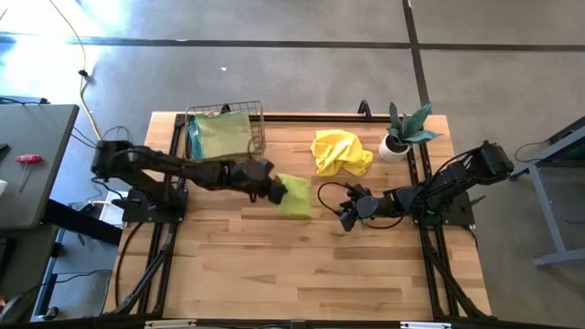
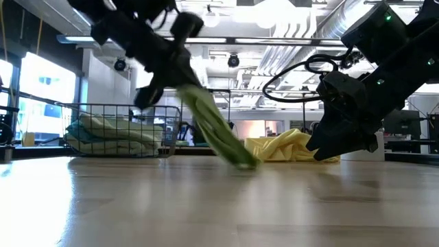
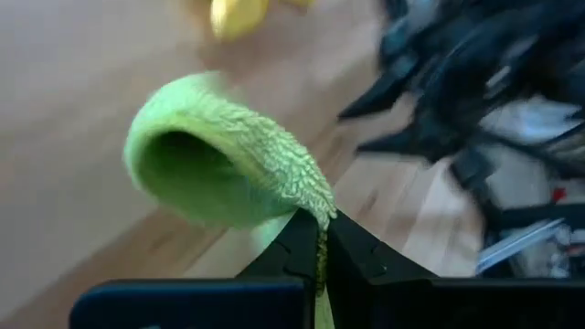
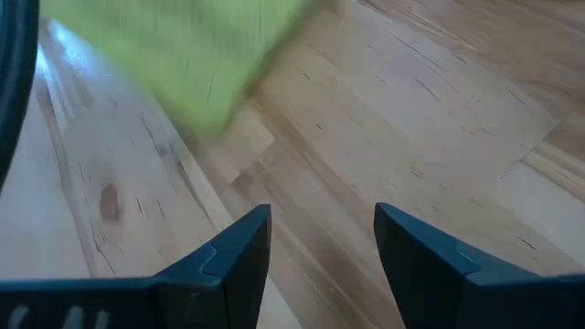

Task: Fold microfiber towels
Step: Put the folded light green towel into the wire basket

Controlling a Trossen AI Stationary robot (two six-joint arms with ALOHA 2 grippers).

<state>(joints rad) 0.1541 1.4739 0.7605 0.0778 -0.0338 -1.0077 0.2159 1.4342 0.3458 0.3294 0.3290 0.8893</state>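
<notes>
A pale wooden plank table (image 1: pixel 274 265) with visible grain holds soft, nubbly microfiber cloths in three places. Near the table's middle, the left gripper (image 1: pixel 272 189) has its dark fingers pinched shut on an edge of a lime green towel (image 1: pixel 294 196); the left wrist view shows the fuzzy fabric (image 3: pixel 228 155) curling into a hollow loop just past the closed fingertips. From table height, this towel (image 2: pixel 218 134) hangs as a long narrow drape, slanting down from the gripper to the tabletop, where its lower end touches the wood. A bright yellow towel (image 1: pixel 341 152) lies crumpled in a loose heap toward the far edge, well apart from the green one. A dark wire basket (image 1: pixel 258 123) at the far left holds a pile of folded cloths (image 1: pixel 222 135), pale green with a strip of teal at one side; their number cannot be counted. The right gripper (image 1: pixel 346 216) hovers low over bare wood just beside the green towel, its two fingers spread apart and holding nothing. A small potted plant (image 1: pixel 402 133) with stiff pointed leaves stands in a white pot near the far right corner.
</notes>
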